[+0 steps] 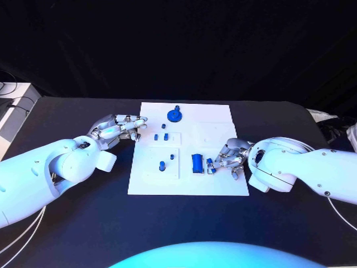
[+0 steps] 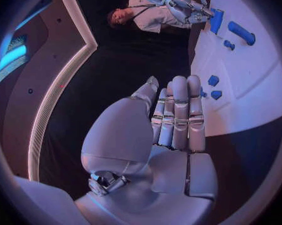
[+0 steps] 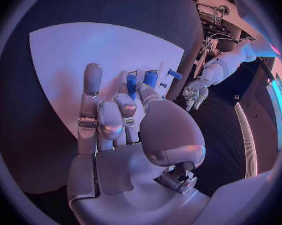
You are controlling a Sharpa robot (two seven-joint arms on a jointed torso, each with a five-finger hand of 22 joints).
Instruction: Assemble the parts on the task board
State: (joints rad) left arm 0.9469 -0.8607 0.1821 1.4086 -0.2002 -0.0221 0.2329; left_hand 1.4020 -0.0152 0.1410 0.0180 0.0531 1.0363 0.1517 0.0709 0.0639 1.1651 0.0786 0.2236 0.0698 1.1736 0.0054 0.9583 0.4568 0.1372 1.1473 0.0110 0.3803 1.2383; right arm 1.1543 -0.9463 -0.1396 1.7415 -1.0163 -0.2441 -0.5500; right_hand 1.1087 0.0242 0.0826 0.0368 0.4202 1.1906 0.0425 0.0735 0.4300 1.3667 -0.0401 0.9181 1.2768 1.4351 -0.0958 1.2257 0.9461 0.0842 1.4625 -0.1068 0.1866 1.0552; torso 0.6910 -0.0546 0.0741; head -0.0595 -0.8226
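Hands (image 1: 120,127) (image 1: 229,157) flank task board (image 1: 218,120), right beside blue parts (image 1: 198,163)

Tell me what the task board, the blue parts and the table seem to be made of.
Task board: white, matte, flat, probably plastic or coated sheet; the look leaves it open.
Blue parts, such as the block: solid, evenly coloured, likely moulded or printed plastic.
Table: black, dull, no glare, perhaps a cloth or matte cover.
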